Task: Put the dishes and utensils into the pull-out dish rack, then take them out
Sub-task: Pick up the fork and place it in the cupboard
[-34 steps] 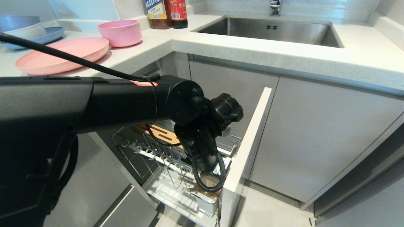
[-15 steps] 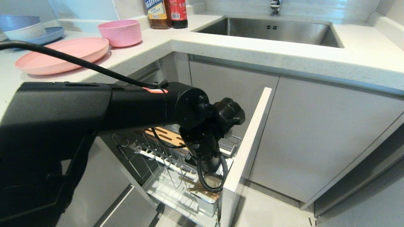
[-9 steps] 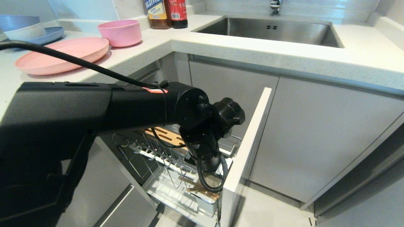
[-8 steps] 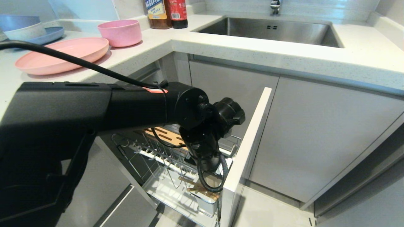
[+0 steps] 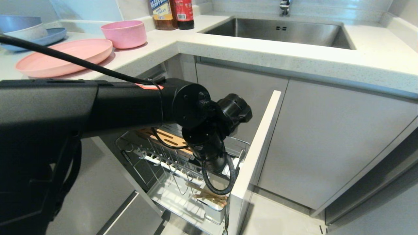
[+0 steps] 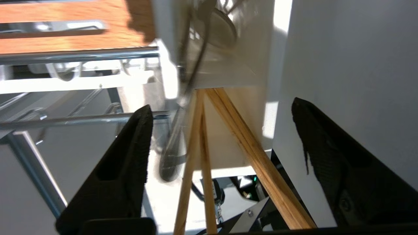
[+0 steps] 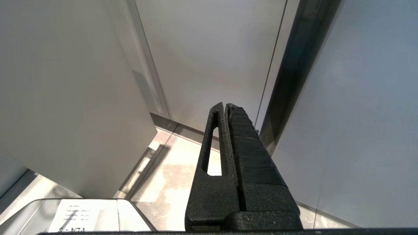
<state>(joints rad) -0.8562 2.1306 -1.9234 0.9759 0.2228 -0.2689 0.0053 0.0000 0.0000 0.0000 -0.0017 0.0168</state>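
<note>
Head view – progress: the chopsticks [image 5: 209,195] stand in a white utensil cup [image 5: 214,209] at the front end of the pull-out dish rack [image 5: 156,163], just behind its pale front panel [image 5: 254,156]. That part of the loading looks done. The fork cannot be made out here.
Head view – left to do: the pink plate [image 5: 62,55] and pink bowl [image 5: 124,32] sit on the bench [image 5: 261,55] near its left back corner, not yet racked; the unloading follows after that.
Head view – surroundings: blue plate with stacked bowls [image 5: 23,31] at the far left edge of the bench, two bottles [image 5: 173,13] behind the pink bowl, the sink [image 5: 277,31] to the right. The left arm [image 5: 114,104] and its cable [image 5: 65,58] reach across and hide much of the rack.
Left wrist view – gripper: the left gripper [image 6: 222,130] is spread wide and grips nothing – the chopsticks [image 6: 228,137] rise loose between its fingers [image 6: 124,163], and the blurred silver fork [image 6: 183,107] leans in the next compartment.
Left wrist view – in the way: chrome wires [image 6: 78,54] and the wooden strip [image 6: 65,26] crowd one side, the front panel [image 6: 343,65] the other – a straight lift out seems safest.
Right wrist view: the right gripper [image 7: 227,107] hangs parked by the cabinet fronts [image 7: 212,49], its fingers pressed together and empty.
</note>
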